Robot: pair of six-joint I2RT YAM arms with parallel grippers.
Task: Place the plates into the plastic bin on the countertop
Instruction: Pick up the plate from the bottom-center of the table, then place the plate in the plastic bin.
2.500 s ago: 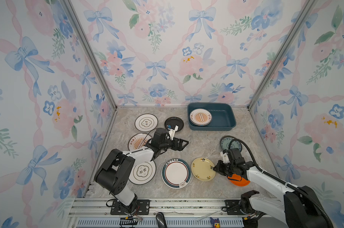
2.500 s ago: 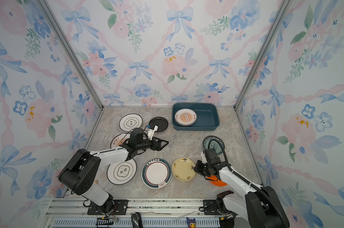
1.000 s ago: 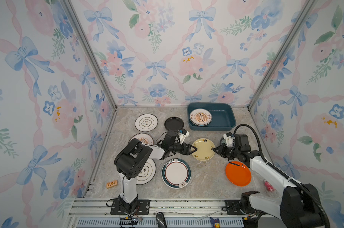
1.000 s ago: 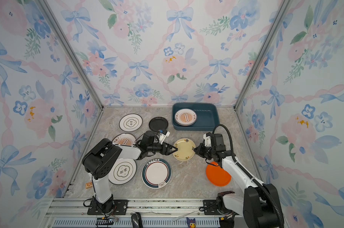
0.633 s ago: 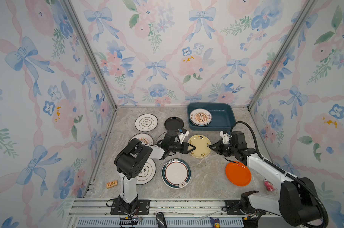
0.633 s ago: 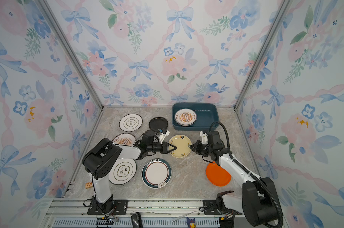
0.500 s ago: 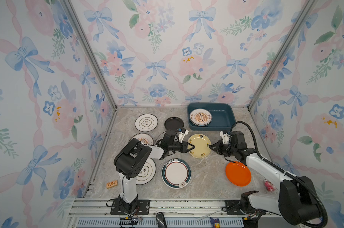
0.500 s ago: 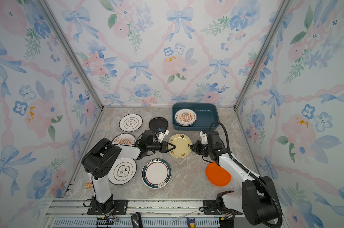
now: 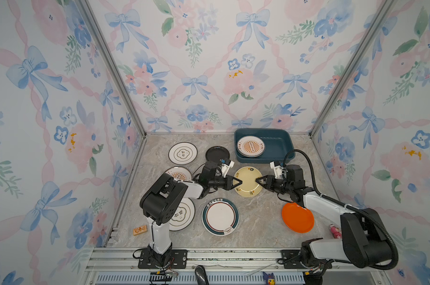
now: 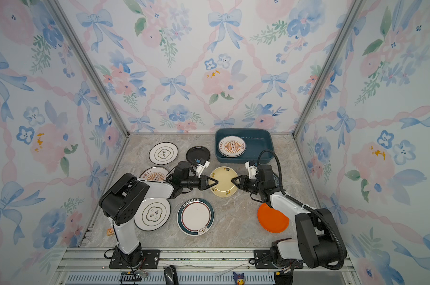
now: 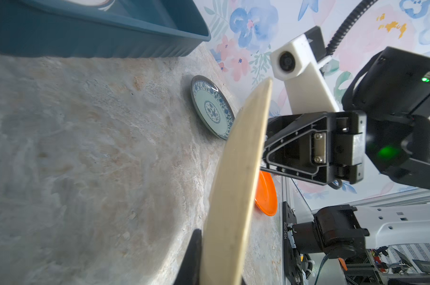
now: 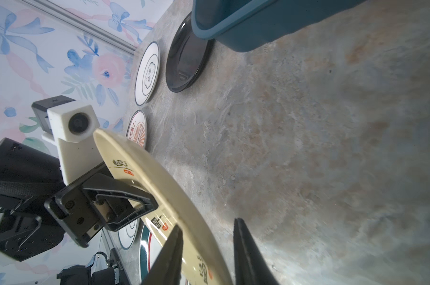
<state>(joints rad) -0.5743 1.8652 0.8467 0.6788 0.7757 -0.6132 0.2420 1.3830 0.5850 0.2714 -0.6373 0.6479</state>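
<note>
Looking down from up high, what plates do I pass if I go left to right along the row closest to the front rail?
In a top view: white plate with a dark emblem → teal-rimmed plate → orange plate.
</note>
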